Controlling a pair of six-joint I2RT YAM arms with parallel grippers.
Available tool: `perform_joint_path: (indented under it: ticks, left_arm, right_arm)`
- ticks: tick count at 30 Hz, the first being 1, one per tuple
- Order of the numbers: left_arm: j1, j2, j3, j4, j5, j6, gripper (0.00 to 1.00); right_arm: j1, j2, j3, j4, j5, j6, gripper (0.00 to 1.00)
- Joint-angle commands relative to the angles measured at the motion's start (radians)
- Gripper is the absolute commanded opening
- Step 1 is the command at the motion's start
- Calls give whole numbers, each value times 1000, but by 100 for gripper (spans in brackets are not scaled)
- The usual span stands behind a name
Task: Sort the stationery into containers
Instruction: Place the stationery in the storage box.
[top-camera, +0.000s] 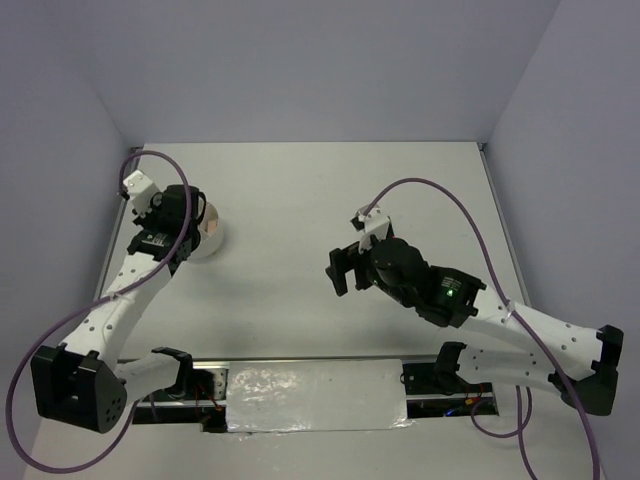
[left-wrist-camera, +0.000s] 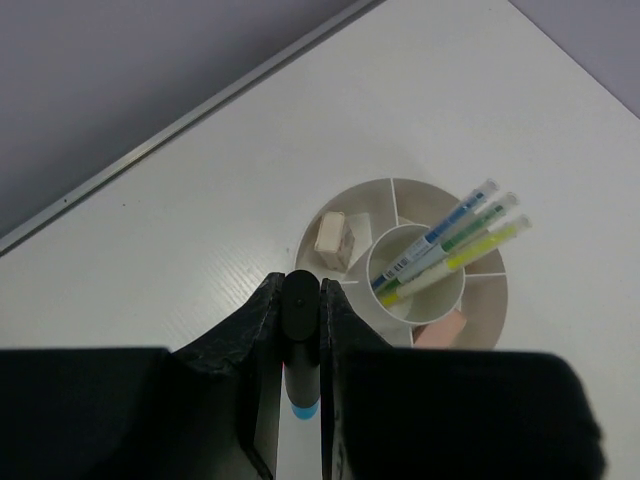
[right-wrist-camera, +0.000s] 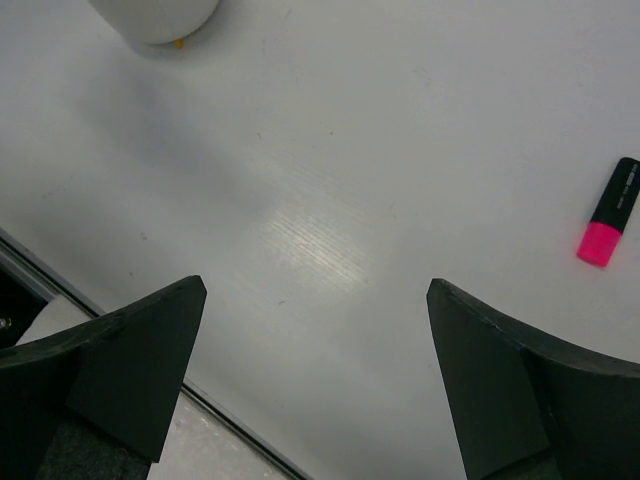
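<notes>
Pens (left-wrist-camera: 445, 245) lean together in the round middle cup of the white tub (left-wrist-camera: 430, 186). A tan eraser (left-wrist-camera: 330, 237) lies in one outer compartment and a pink eraser (left-wrist-camera: 440, 328) in another. The left gripper (left-wrist-camera: 299, 292) is clamped narrowly on a blue highlighter (left-wrist-camera: 300, 345), gripping its black cap, just beside the tub's rim. The right gripper (right-wrist-camera: 315, 290) hangs over the bare table (right-wrist-camera: 330, 150) with its fingers (right-wrist-camera: 150, 340) spread wide, touching nothing. A pink highlighter (right-wrist-camera: 607, 215) lies flat well off to one side.
</notes>
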Motion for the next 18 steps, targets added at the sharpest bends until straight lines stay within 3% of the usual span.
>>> perform_joint_path:
  ticks: [1,18]
  left_arm:
    - [18,-14,-33,120,-80,-42,0]
    - [58,49,-99,300,-63,-89,13]
  right_arm:
    - [-10,-73,-11,-4,31,2,100]
    - [-27,-96,-39,-1,15,-15,100]
